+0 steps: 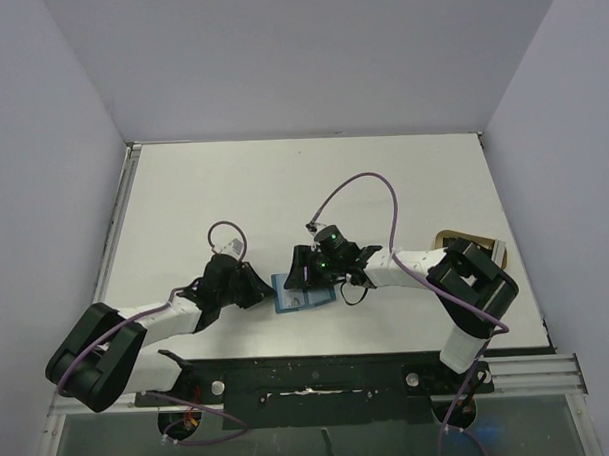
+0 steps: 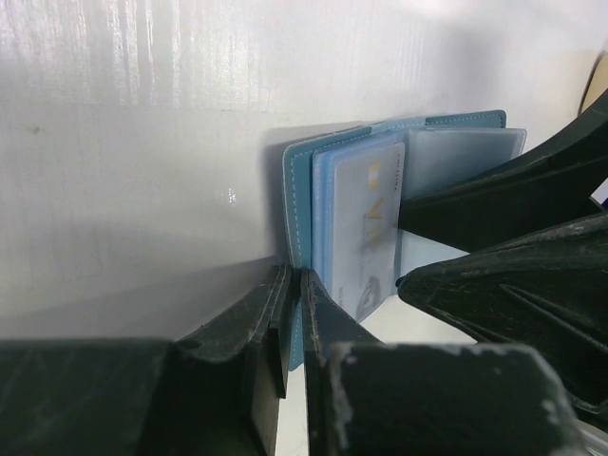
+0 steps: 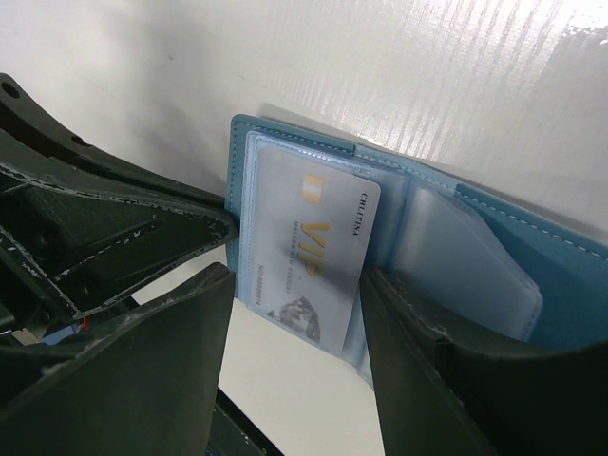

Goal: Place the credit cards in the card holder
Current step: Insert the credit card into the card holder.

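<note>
At the table (image 1: 383, 175) front-centre, I'm pinching the open card holder (image 2: 296, 180) w/ my left gripper (image 2: 294, 285), right gripper (image 3: 299, 261) spread astride the card (image 3: 309, 237), which is already in the holder's pocket.

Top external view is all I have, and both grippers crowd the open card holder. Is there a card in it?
Observer: Yes. The right wrist view shows a pale card printed VIP, lying flat inside the open card holder.
Operator: What is the left gripper doing?
Observer: In the left wrist view, the left gripper is shut on the edge of the holder's teal cover.
Operator: And the right one?
Observer: The right gripper has its fingers apart, one on either side of the card. I cannot tell whether they press its edges.
</note>
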